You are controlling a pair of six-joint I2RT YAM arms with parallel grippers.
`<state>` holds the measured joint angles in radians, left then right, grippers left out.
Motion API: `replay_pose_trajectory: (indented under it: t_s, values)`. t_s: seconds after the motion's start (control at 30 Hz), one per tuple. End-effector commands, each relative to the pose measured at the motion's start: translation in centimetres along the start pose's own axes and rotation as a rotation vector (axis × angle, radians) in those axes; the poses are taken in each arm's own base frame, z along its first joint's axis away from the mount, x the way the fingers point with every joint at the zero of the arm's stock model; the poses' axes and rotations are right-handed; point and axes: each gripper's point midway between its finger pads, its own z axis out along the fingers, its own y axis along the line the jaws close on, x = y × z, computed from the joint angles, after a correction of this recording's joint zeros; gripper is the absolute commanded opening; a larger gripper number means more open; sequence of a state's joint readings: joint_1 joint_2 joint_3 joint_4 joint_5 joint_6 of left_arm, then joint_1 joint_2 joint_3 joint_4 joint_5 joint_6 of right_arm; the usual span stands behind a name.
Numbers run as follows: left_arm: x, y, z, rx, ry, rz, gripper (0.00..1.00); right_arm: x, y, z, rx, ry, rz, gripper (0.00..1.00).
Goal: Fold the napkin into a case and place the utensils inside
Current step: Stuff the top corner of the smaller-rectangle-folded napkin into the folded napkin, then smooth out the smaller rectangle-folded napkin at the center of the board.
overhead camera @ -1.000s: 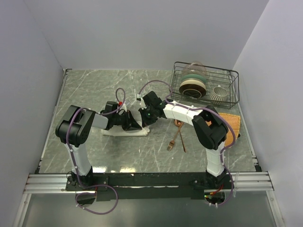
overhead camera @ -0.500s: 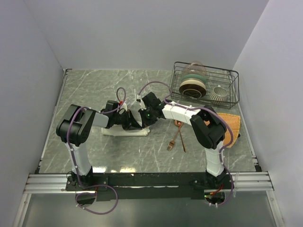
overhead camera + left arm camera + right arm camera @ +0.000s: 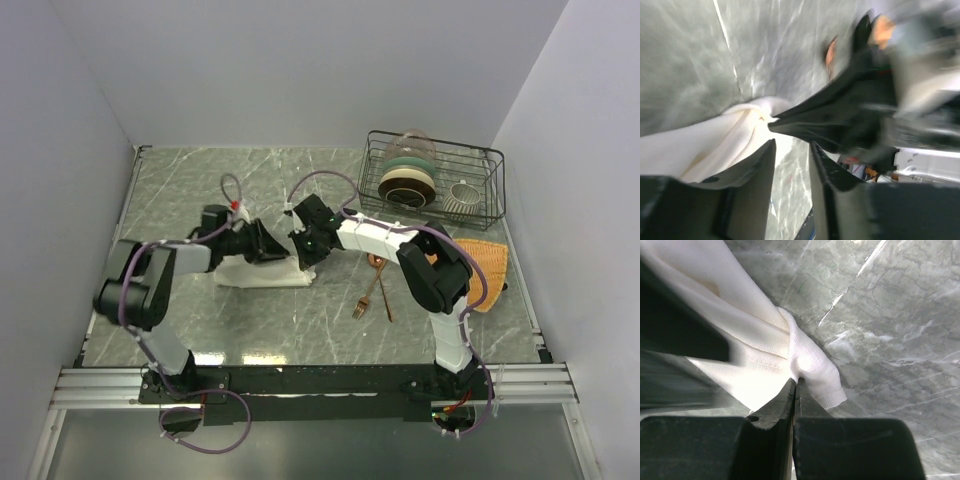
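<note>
At mid-table we see the cream-white cloth napkin point(image 3: 256, 277) bunched in a strip, our right gripper point(image 3: 794, 383) pinched shut on its end, our left gripper point(image 3: 792, 146) slightly parted beside it, gripping nothing

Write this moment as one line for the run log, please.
left gripper: open, beside napkin | right gripper: shut, pinching napkin fold | fork, spoon: on table, untouched

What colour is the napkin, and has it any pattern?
Plain cream-white, with no pattern. The napkin shows best in the right wrist view.
</note>
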<state>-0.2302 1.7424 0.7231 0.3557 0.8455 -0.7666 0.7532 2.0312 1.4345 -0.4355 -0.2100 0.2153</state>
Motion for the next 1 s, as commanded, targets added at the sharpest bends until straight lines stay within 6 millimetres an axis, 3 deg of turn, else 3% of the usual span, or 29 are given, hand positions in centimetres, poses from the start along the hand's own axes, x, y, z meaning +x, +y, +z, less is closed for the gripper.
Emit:
replay_pose_trajectory:
  t_s: [0.0, 0.03, 0.07, 0.1, 0.17, 0.2, 0.23, 0.3, 0.37, 0.47, 0.97]
  values:
    - [-5.0, -2.1, -6.8, 0.013, -0.124, 0.06, 0.43, 1.9, -3.0, 1.9, 0.131, 0.045, -0.06, 0.0]
    - [-5.6, -1.7, -8.0, -0.001, -0.129, 0.156, 0.45, 1.8, -3.1, 1.8, 0.132, 0.04, -0.079, 0.0]
    - [-7.2, -0.9, -10.6, -0.016, -0.168, 0.187, 0.47, 1.9, -3.1, 1.6, 0.128, 0.036, -0.084, 0.0]
    - [-8.7, -2.0, -12.2, -0.022, -0.18, 0.279, 0.5, 1.8, -2.9, 1.6, 0.126, 0.033, -0.096, 0.0]
    - [-7.1, -0.4, -13.8, -0.053, -0.075, 0.443, 0.53, 1.9, -2.9, 1.6, 0.12, 0.034, -0.125, 0.0]
    - [-8.0, -0.9, -14.6, -0.07, -0.045, 0.548, 0.54, 1.8, -2.8, 1.5, 0.118, 0.027, -0.143, 0.0]
    - [-5.4, -0.1, -15.2, -0.061, 0.077, 0.647, 0.55, 1.7, -3.0, 1.5, 0.123, 0.024, -0.174, 0.0]
    - [-4.8, 1.5, -15.5, -0.059, 0.175, 0.818, 0.56, 1.7, -2.4, 1.3, 0.115, 0.019, -0.224, 0.0]
    - [-3.2, 2.3, -15.7, -0.051, 0.243, 0.823, 0.57, 1.5, -2.4, 1.3, 0.127, 0.01, -0.288, 0.0]
    - [-2.4, 3.2, -14.8, -0.057, 0.29, 0.916, 0.61, 1.0, -2.3, 1.2, 0.149, -0.006, -0.359, 0.0]
    - [-0.9, 6.6, -9.6, -0.112, 0.413, 0.941, 0.6, 0.4, -2.0, 1.3, 0.164, -0.063, -0.445, 0.0]
